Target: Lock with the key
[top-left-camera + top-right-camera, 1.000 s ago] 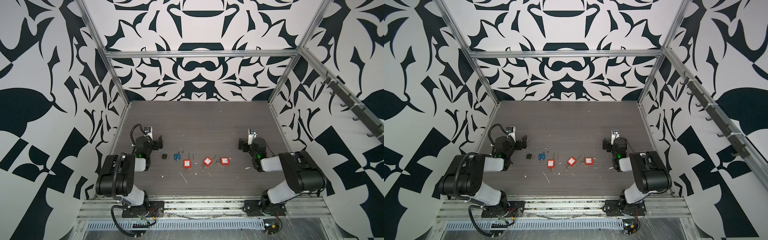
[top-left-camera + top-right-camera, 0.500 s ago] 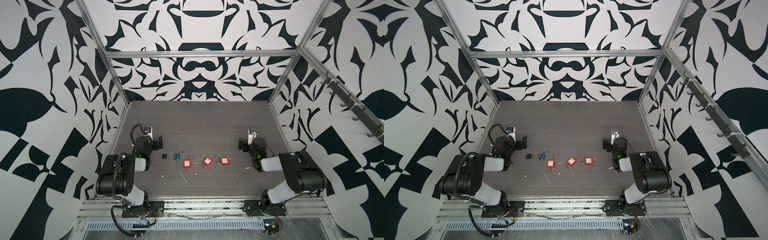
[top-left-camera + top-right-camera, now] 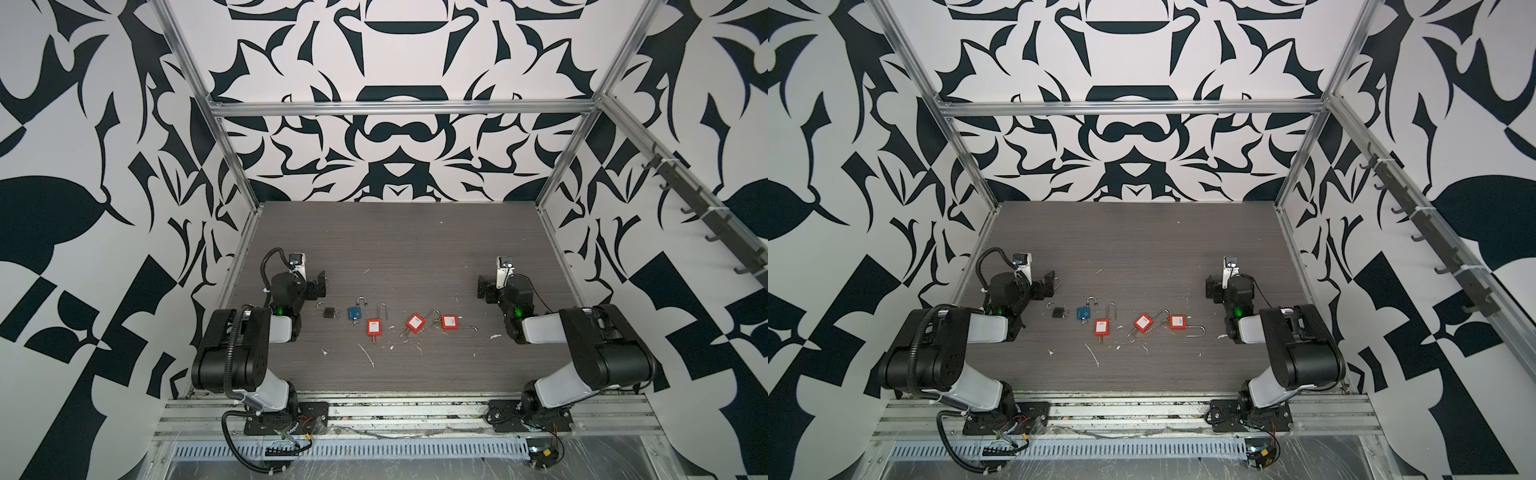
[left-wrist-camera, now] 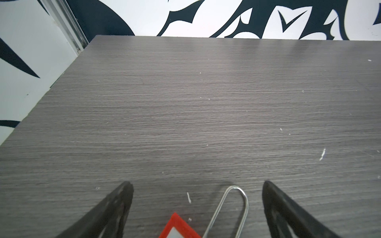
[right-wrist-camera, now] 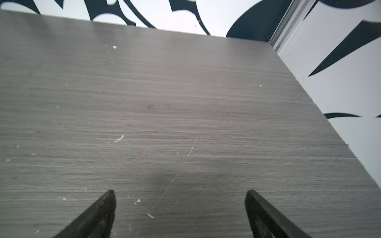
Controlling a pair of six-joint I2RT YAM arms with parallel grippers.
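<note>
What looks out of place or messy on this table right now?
White flecks and streaks litter the dark grey wood-grain tabletop, like chipped debris. The middle red plastic padlock lies diagonal, askew between the squarer-lying red padlocks on either side.

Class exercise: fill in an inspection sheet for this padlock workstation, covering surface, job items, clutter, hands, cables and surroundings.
Surface: grey wood-grain tabletop, scuffed, with white streaks.
Job's things: small black padlock, blue padlock and three red plastic padlocks in a row between the arms; another red padlock lies below the left hand's fingers; keys too small to confirm.
Clutter: nothing seen beyond the streaks.
Hands: left hand open, gripping nothing; right hand open over bare table.
Cables: black corrugated cable on the left arm; loose wires at the bases.
Surroundings: black-and-white patterned walls, aluminium frame, hook rail.
</note>
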